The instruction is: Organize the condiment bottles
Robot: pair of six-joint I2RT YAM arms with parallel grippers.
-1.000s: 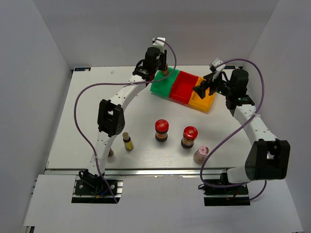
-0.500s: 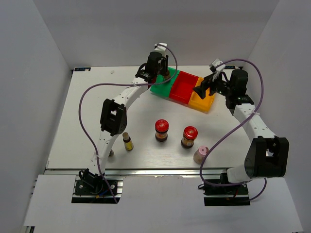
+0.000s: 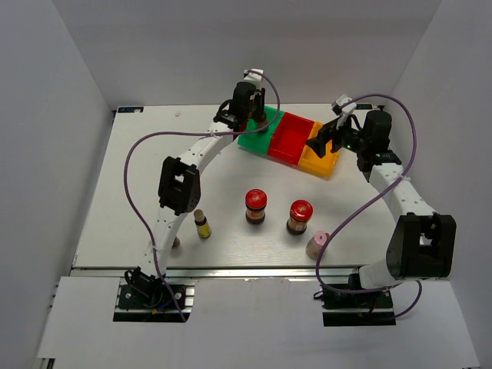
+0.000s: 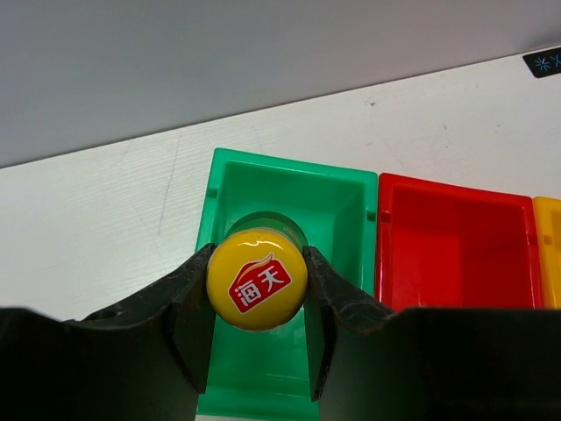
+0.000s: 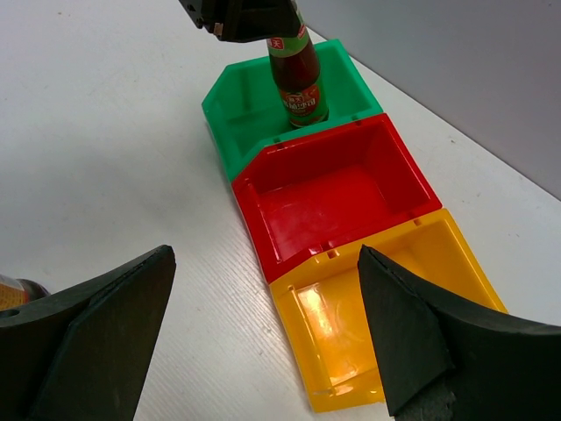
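Observation:
My left gripper is shut on the yellow cap of a slim dark bottle and holds it upright inside the green bin. The right wrist view shows that bottle with its base low in the bin. My right gripper is open and empty above the yellow bin. On the table stand the second yellow-capped bottle, two red-lidded jars and the pink-capped bottle. The black-capped shaker is mostly hidden behind the left arm.
The green, red and yellow bins sit side by side at the back centre. The red bin and the yellow bin hold nothing. White walls enclose the table on three sides.
My left gripper lowered the bottle a little and settled over the green bin. The right arm shifted only slightly. The bottles on the table have not moved.

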